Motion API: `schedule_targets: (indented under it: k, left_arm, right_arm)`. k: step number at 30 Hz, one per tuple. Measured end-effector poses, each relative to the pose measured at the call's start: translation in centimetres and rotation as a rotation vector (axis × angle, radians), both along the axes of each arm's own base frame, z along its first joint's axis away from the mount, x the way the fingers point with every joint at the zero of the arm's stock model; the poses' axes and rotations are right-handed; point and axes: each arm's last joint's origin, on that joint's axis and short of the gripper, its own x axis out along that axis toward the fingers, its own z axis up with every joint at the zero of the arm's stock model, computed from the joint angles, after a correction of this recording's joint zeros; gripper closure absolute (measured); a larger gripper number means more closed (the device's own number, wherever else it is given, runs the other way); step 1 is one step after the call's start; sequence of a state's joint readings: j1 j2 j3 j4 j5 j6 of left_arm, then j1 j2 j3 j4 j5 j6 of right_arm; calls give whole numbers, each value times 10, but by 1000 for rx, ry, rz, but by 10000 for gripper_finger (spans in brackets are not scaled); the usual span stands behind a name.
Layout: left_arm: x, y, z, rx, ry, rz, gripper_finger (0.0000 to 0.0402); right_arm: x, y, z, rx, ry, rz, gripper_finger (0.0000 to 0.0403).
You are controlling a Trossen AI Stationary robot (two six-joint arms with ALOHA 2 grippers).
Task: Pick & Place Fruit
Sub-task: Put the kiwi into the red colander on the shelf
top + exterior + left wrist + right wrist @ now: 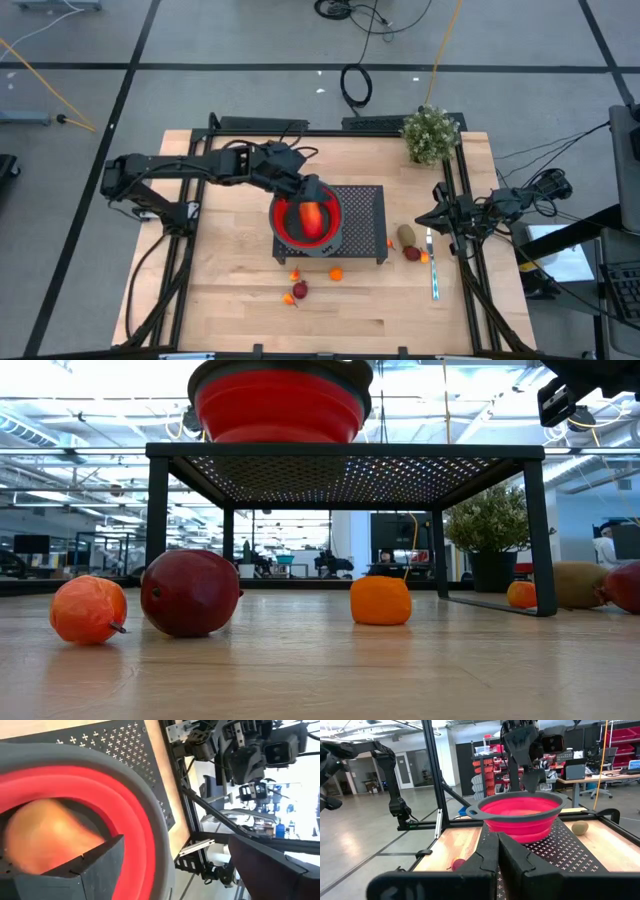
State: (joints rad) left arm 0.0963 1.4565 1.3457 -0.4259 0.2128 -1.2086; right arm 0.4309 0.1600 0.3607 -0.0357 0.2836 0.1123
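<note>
We see the long red-orange fruit (pixel 312 219) lying inside the red bowl (pixel 283 226), which sits on the black perforated stand (pixel 365 205) at the middle of the table (pixel 230 300). The left gripper (pixel 309 188) hangs over the bowl's far rim with its fingers spread and nothing between them; in its wrist view the fruit (pixel 47 837) lies in the bowl just past one dark finger (pixel 85 865). On the wood in front of the stand lie a dark red fruit (pixel 190 592) and small orange ones, one just beside it (pixel 89 610) and one farther along (pixel 381 600). To the stand's right sit a brown oval (pixel 406 234) touching another dark red piece (pixel 412 253), a small orange ball (pixel 425 257) and a thin utensil (pixel 434 275). The right gripper (pixel 422 217) waits at the table's right edge, fingers (pixel 485 855) pressed together on nothing. A potted plant (pixel 431 133) stands at the far right corner.
</note>
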Motion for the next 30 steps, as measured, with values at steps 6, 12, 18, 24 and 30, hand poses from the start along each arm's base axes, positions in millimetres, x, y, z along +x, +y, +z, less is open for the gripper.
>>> schedule_targets:
  k: [6,12,18,24,30]
  left_arm:
    - [-12,-3,22,80,-120,-36,46]
    - [-29,-9,33,234,-143,-124,41]
    - [-38,-14,30,382,-81,-185,45]
    - [-40,-16,25,402,-31,-195,46]
    - [-39,-16,25,442,-38,-220,45]
  right_arm:
    - [0,0,0,30,5,3,403]
    - [0,0,-1,30,10,1,403]
    - [0,0,-1,-1,7,-1,403]
    - [0,0,-1,-3,7,-2,403]
    - [0,0,-1,-4,6,-2,403]
